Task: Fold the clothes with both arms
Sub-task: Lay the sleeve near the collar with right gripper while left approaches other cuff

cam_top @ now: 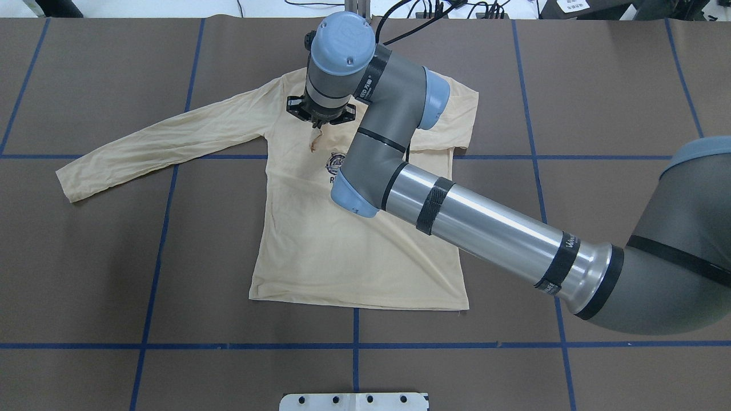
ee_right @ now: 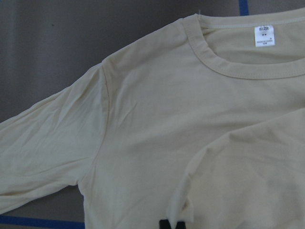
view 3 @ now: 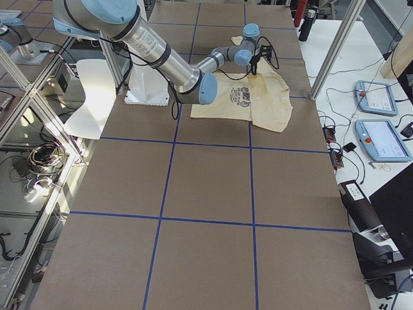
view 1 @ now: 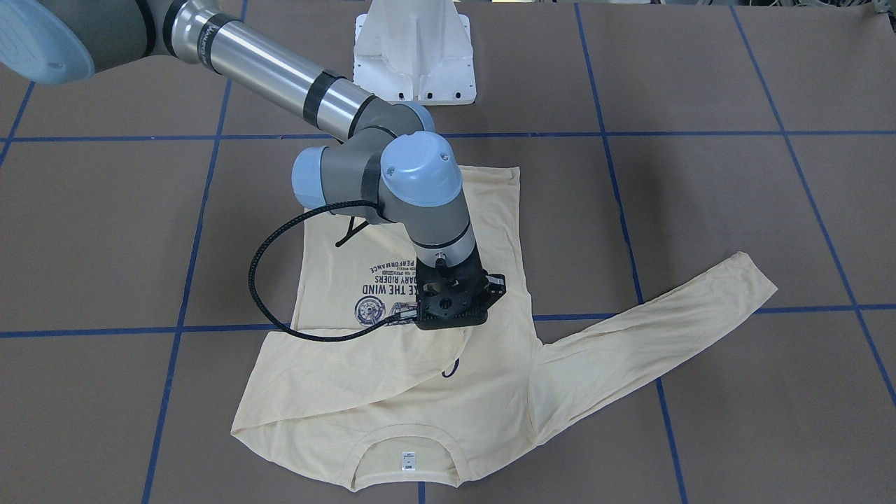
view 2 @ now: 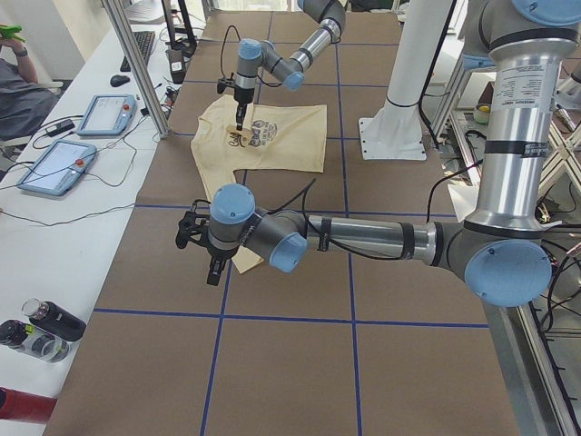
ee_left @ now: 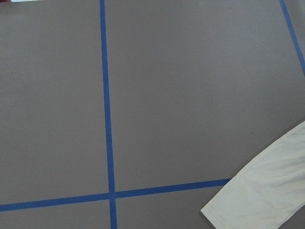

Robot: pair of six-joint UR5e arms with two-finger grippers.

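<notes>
The shirt (cam_top: 342, 257) lies flat, print side up, on the table (cam_top: 85, 257) in front of the pedestal (cam_top: 354, 401). Its hem is the edge nearest to the pedestal. The navy print (view 1: 385, 294) comes next, and the collar (view 1: 406, 434) with the white label (view 1: 409, 460) is the farthest part. The right sleeve (view 1: 350, 378) is folded across the chest, beyond the print as seen from the pedestal. The right gripper (cam_top: 315, 123) points straight down on the end of this sleeve, its fingers close together with a small ridge of fabric pinched between them. The left sleeve (view 1: 651, 329) stretches out flat, away from the pedestal on the left side. The left gripper (view 2: 214, 272) hangs above the table near its cuff (ee_left: 257, 200). Whether its fingers are wide or narrow, I cannot tell.
</notes>
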